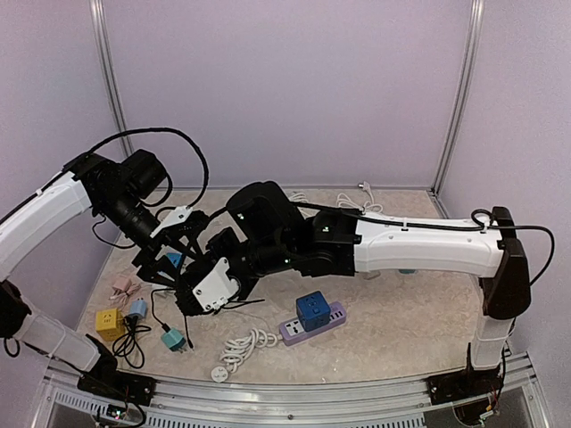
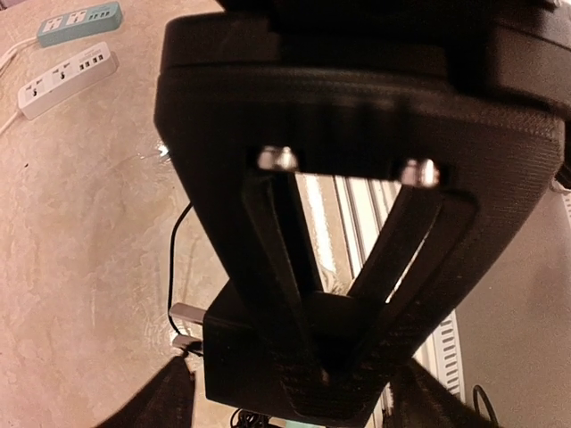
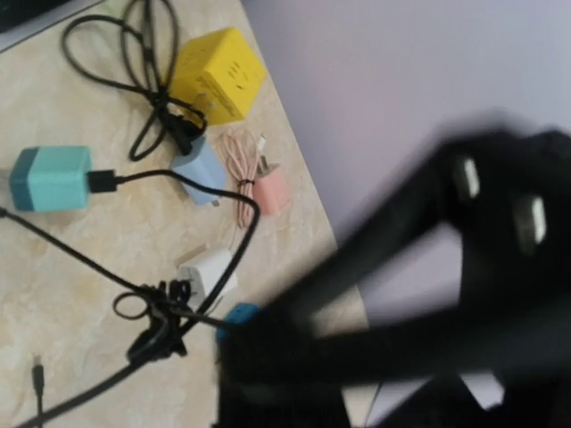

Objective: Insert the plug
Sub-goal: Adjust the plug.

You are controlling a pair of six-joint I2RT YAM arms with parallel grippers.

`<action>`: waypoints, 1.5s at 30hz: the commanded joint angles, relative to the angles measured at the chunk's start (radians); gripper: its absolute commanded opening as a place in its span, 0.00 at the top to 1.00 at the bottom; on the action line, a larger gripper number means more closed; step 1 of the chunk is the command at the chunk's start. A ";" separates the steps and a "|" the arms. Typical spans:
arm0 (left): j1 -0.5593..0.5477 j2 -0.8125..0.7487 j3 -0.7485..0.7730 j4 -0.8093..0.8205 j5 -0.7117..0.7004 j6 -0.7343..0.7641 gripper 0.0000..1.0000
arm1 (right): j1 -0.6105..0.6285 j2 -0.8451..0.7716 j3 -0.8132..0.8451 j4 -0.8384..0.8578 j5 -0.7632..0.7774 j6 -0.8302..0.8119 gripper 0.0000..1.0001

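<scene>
Top view: left gripper [image 1: 171, 257] and right gripper [image 1: 207, 287] meet centre-left; bare table [image 1: 401, 330] at lower right.
Left wrist: right jaws pinched narrow on black plug [image 2: 241, 357], lower centre; left jaws apart, grip cannot be told.
Right wrist: blurred; yellow cube [image 3: 219, 76] beside table edge.

From high behind the bases the top camera takes in the whole table [image 1: 401, 330], sharing the yellow socket cube [image 1: 109, 323] [image 3: 217, 76] with the close right wrist view; the left wrist camera faces the right gripper [image 2: 326, 361] and black plug [image 2: 236, 357] point-blank.
</scene>
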 commanded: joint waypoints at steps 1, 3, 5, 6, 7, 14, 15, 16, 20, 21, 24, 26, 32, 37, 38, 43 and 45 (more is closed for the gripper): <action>0.004 0.002 0.098 -0.143 -0.072 -0.027 0.04 | -0.029 -0.015 0.052 0.041 -0.002 0.248 1.00; 0.033 -0.027 0.143 -0.142 -0.091 -0.035 0.01 | -0.076 -0.041 0.074 0.021 -0.087 0.418 1.00; 0.074 -0.045 0.195 -0.139 -0.108 -0.059 0.01 | -0.126 -0.060 0.112 -0.012 -0.206 0.628 1.00; 0.088 -0.051 0.210 -0.132 -0.119 -0.078 0.01 | -0.155 -0.069 0.129 -0.017 -0.277 0.747 1.00; 0.097 -0.059 0.218 -0.124 -0.129 -0.094 0.01 | -0.181 -0.077 0.135 -0.009 -0.340 0.856 1.00; 0.100 -0.112 0.219 -0.047 -0.149 -0.200 0.01 | -0.249 -0.159 -0.010 0.233 -0.524 1.433 1.00; 0.098 -0.115 0.219 -0.027 -0.149 -0.222 0.02 | -0.249 -0.172 -0.055 0.313 -0.533 1.481 1.00; 0.096 -0.117 0.220 -0.006 -0.149 -0.241 0.02 | -0.248 -0.183 -0.091 0.380 -0.525 1.528 1.00; 0.086 -0.119 0.222 0.065 -0.167 -0.314 0.09 | -0.246 -0.189 -0.143 0.518 -0.467 1.615 1.00; 0.082 -0.118 0.223 0.082 -0.170 -0.330 0.12 | -0.244 -0.189 -0.150 0.538 -0.449 1.623 1.00; 0.067 -0.116 0.228 0.114 -0.165 -0.369 0.23 | -0.236 -0.185 -0.176 0.636 -0.428 1.646 1.00; 0.049 -0.114 0.241 0.126 -0.155 -0.386 0.31 | -0.227 -0.175 -0.177 0.661 -0.430 1.649 1.00; 0.020 -0.105 0.279 0.131 -0.083 -0.423 0.43 | -0.211 -0.156 -0.179 0.709 -0.429 1.641 1.00; 0.014 -0.096 0.324 0.145 -0.041 -0.460 0.54 | -0.204 -0.148 -0.178 0.708 -0.414 1.625 1.00; 0.013 -0.094 0.337 0.147 -0.032 -0.465 0.53 | -0.204 -0.147 -0.178 0.707 -0.410 1.624 1.00; -0.004 -0.077 0.372 0.188 -0.002 -0.523 0.41 | -0.200 -0.150 -0.185 0.728 -0.386 1.623 1.00; -0.017 -0.066 0.366 0.211 -0.006 -0.547 0.40 | -0.197 -0.149 -0.188 0.744 -0.373 1.622 1.00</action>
